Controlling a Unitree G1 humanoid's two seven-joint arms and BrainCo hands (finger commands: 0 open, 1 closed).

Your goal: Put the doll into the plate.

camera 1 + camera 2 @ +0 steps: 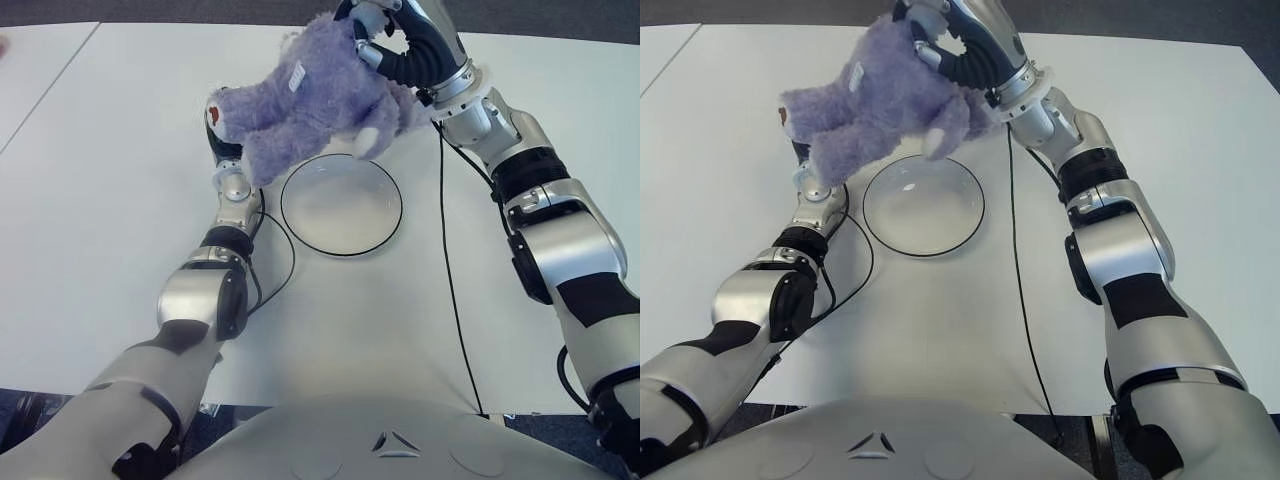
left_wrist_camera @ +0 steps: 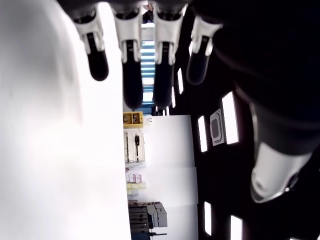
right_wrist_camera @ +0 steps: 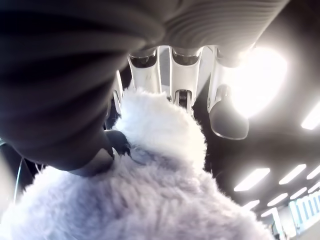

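A fluffy purple doll (image 1: 310,95) hangs in the air above the far rim of the round white plate (image 1: 341,203), which has a dark edge. My right hand (image 1: 385,40) is shut on the doll's upper part, its fingers (image 3: 182,82) curled into the fur. One of the doll's legs reaches left over my left hand (image 1: 228,150), which shows just left of the plate, mostly hidden behind the doll. In the left wrist view its fingers (image 2: 132,60) are stretched straight and hold nothing.
A white table (image 1: 120,200) carries the plate. Black cables (image 1: 448,270) run along both arms across the table, one curling beside the plate's left edge. A seam between table tops runs at the far left.
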